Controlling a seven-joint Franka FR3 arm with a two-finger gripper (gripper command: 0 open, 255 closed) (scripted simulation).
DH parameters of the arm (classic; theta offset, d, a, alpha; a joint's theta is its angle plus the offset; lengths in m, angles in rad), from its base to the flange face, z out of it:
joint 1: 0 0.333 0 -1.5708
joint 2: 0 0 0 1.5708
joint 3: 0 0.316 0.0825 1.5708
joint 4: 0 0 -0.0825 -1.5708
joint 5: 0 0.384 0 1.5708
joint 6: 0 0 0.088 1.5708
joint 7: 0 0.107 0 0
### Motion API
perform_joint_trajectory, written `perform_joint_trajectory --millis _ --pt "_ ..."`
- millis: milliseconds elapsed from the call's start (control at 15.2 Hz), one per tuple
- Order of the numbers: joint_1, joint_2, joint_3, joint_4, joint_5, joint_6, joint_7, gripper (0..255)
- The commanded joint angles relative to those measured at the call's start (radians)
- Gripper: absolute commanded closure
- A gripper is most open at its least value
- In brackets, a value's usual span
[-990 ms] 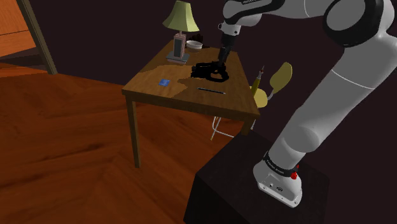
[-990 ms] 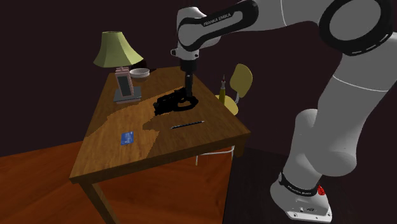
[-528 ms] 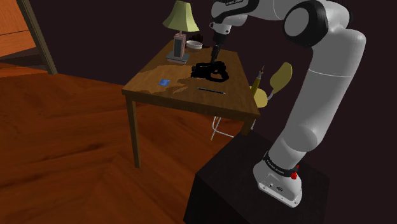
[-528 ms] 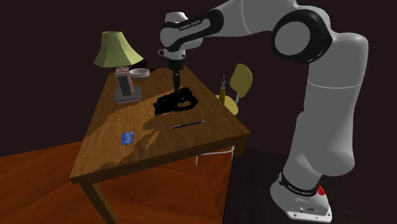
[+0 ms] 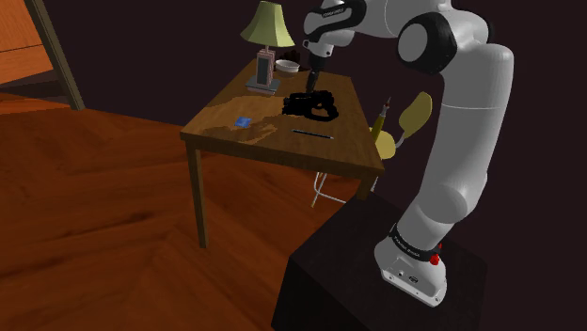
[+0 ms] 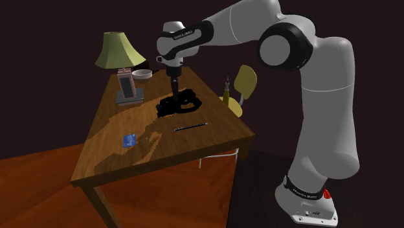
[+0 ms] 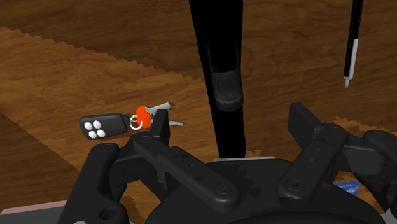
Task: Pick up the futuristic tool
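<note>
Black tool [image 5: 310, 105]: lumpy, several arms, lies flat on bench [image 5: 226, 120], far half, betw. the lamp [image 5: 266, 23] end and a thin dark pen [image 5: 312, 134] on the nearer side, apart from it. In 2nd ext. view tool [image 6: 180, 104] runs roughly across the picture, long axis near parallel w/ pen [image 6: 190, 126]. The hand [image 5: 312, 86] is directly over it, pointing straight down, tips low at tool's top. Contact or not: can't tell from the outside views. Wrist view: hand [image 7: 230, 121] spread, fingers [image 7: 160, 130] well apart. A long black bar, prob. part of the tool [image 7: 219, 76], runs away betw. them w/ bench wood showing either side, so not pinched, nothing held. Bar lies crosswise to the closing line, good for a squeeze across its narrow width. Judgement: approach about done, grasp not yet made. Next calls for a short drop if any, close on the bar, then lift. Risk: black on black, depth hard to read, and the uneven bulk may tip or swing once raised. Nearby: key fob [image 7: 102, 125] w/ orange ring just beside tool; blue card [image 6: 129, 139] well off toward bench's near end; small bowl [image 6: 144, 74] and upright box [image 6: 127, 87] by lamp. None in the way.
</note>
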Motion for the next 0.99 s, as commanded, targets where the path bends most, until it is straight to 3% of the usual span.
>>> perform_joint_trajectory --millis 0,198,264,924 --pt "0.001 0.004 0.001 -0.021 0.003 0.025 -0.003 0" --pt "0.001 0.005 0.002 -0.027 0.004 0.032 -0.004 0" --pt "0.001 0.006 0.002 -0.026 0.004 0.032 -0.004 255" --pt "0.001 0.003 0.001 -0.017 0.002 0.020 -0.002 255"
